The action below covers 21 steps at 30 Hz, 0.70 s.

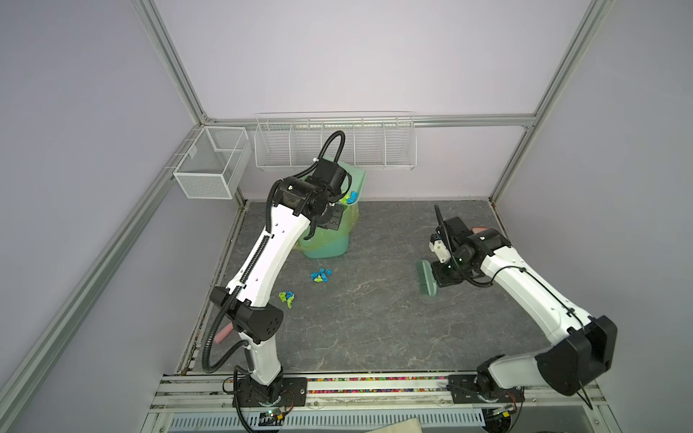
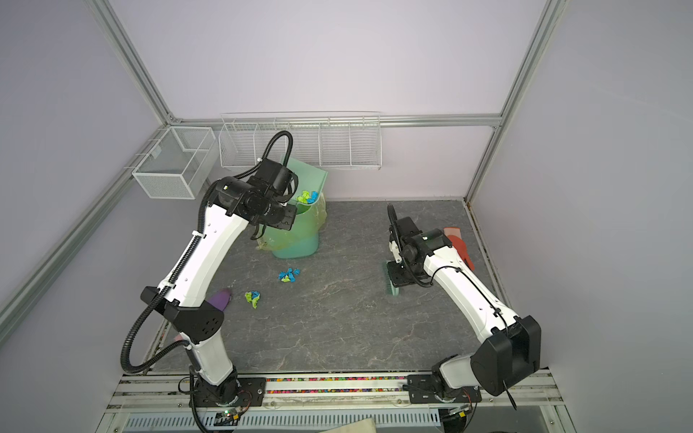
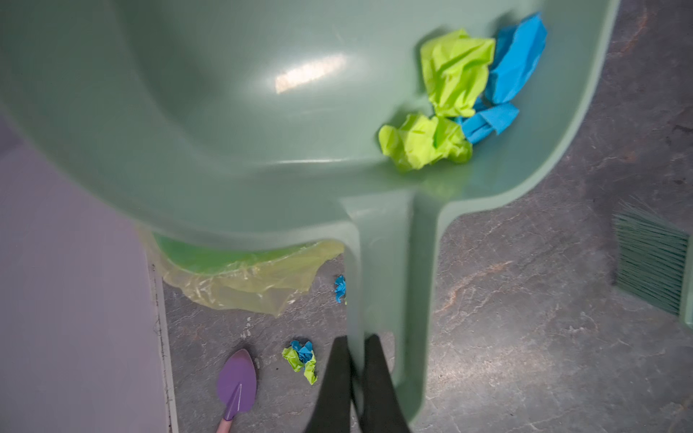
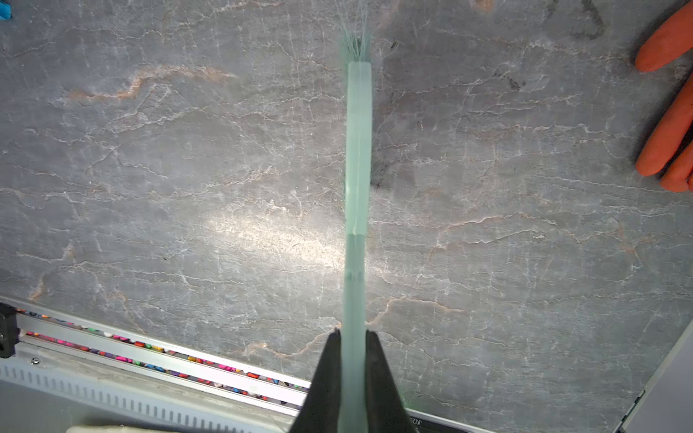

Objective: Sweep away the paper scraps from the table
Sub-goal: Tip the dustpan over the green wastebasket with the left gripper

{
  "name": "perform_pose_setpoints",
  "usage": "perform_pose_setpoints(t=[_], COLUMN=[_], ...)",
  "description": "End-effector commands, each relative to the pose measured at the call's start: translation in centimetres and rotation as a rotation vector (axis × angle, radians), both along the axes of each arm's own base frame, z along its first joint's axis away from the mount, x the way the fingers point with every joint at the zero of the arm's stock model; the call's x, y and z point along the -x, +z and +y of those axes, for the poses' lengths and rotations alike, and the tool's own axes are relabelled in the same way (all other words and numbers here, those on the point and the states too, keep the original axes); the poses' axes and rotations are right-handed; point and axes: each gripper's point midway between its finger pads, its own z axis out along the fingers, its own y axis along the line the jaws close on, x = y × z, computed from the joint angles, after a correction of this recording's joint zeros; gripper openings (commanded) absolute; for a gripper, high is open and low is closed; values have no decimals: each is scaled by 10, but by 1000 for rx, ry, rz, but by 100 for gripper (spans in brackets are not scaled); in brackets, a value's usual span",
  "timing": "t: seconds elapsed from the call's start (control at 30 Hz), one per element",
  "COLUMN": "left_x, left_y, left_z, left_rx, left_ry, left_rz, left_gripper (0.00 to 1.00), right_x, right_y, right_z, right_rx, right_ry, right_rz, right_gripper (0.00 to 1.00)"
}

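Overhead, in both top views, a green dustpan (image 1: 358, 179) is seen raised and tilted above a green bin (image 1: 326, 249), which stands near the far edge of the bench (image 1: 393, 330), toward its far left corner. Some of the paper scraps (image 1: 351, 197) are bunched in the pan. Two more groups lie on the bench's left half: a blue-heavy cluster (image 1: 321, 276) just in front of the bin and a lime-and-blue cluster (image 1: 287, 298) nearer the left edge. A green brush (image 1: 425, 278) is held low over the bench toward the right edge, and an orange glove (image 2: 459, 245) lies by that edge behind it. A purple trowel (image 2: 219, 298) rests by the left edge.

From the left wrist, the left fingers (image 3: 347, 378) are seen clamped tight on the dustpan's handle. Lime and blue wads are caught in the pan's corner beside the handle, and the bin's yellowish liner (image 3: 243, 277) shows beneath.

From the right wrist, the right fingers (image 4: 335, 375) are seen closed firmly on the brush handle. Whether the bristles touch the bench cannot be told.
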Motion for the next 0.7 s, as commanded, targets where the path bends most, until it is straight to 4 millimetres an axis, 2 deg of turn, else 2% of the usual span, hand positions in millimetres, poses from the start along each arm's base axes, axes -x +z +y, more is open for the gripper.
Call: perform_pose_setpoints(t=[0.0, 0.43, 0.67], left_x=[1, -12, -23], left_y=[4, -10, -6], left_z=[26, 62, 83], left_rx=[-105, -259, -403], left_ry=[50, 157, 242], left_rz=[-31, -65, -122], left_gripper=[0, 0, 0], right_x=[1, 7, 3], right_y=[7, 9, 12], right_z=[1, -1, -2], right_rx=[-39, -51, -46], right_ry=[-27, -35, -31], right_rz=[-37, -45, -69], right_gripper=[7, 7, 7])
